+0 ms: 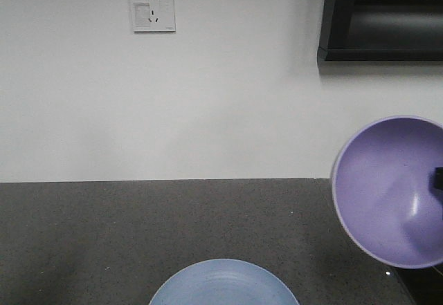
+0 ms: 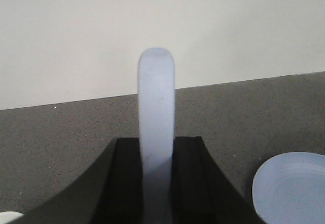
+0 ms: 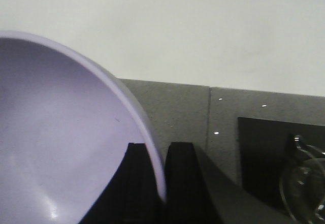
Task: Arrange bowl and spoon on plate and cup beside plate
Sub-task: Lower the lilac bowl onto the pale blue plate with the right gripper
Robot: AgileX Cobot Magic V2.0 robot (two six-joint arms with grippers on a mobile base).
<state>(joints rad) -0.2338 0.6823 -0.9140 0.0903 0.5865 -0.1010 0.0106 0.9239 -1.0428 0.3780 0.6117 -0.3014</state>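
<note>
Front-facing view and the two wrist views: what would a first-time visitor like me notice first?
The lavender bowl dominates: at the right of the front view it is tipped with its inside facing the camera, its rim pinched in the right gripper. In the left wrist view the pale spoon juts straight out of the left gripper. The pale blue plate lies on the dark counter at the front view's bottom edge.

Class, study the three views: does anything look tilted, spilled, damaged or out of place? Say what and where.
The bowl is tipped steeply on edge above the counter, its rim pinched in the right claw, right of the plate. The left claw grips the spoon. Nothing looks spilled or broken.
</note>
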